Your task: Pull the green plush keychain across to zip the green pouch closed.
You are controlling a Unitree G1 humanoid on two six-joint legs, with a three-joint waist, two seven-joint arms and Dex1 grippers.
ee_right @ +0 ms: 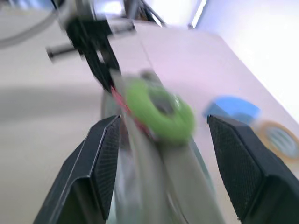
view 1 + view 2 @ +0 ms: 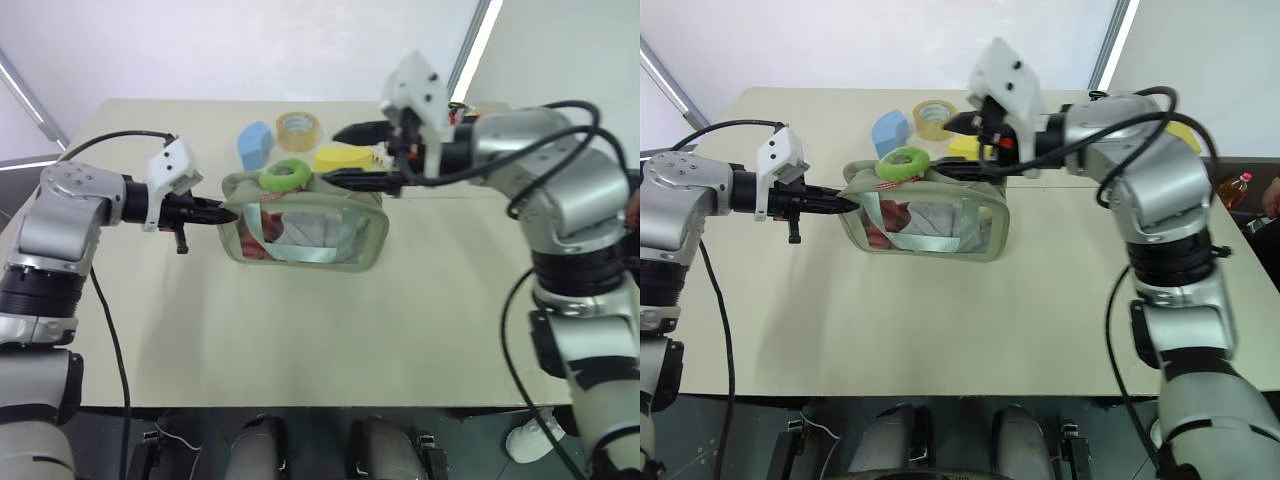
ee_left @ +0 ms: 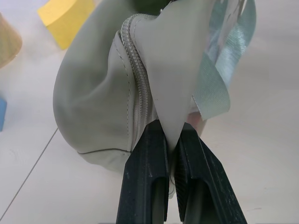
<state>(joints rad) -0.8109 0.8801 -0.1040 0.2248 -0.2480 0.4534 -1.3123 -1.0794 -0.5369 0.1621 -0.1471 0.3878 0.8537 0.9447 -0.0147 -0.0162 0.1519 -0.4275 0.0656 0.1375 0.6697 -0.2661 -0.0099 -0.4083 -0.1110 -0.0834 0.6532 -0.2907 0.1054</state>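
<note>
Claw work starts on the robot's left: the left claw [image 2: 222, 212] has its two fingers pressed together on the end flap of the green pouch [image 2: 305, 228], pinching the fabric just beside the zipper's end, as the left wrist view shows. That hold is there, I judge, to anchor the pouch so it cannot slide along when the zipper is drawn.

The right claw [image 2: 352, 155] hangs spread above the pouch's far end, one finger over the top edge and the other higher, with nothing between them. In the right wrist view its open fingers frame the green plush keychain [image 1: 161, 112], which lies between and beyond them, not yet gripped.

That lime-green ring [image 2: 285, 176] sits on top of the pouch, toward the end held by the left claw, well short of the right end. So most of the zip run probably remains, and the next move looks like closing the right claw on the charm.

Around the pouch on the surface [image 2: 300, 330], a blue block [image 2: 255, 145], a roll of tape [image 2: 298, 130] and a yellow sponge [image 2: 342, 158] lie behind it, clear of the pull path.
</note>
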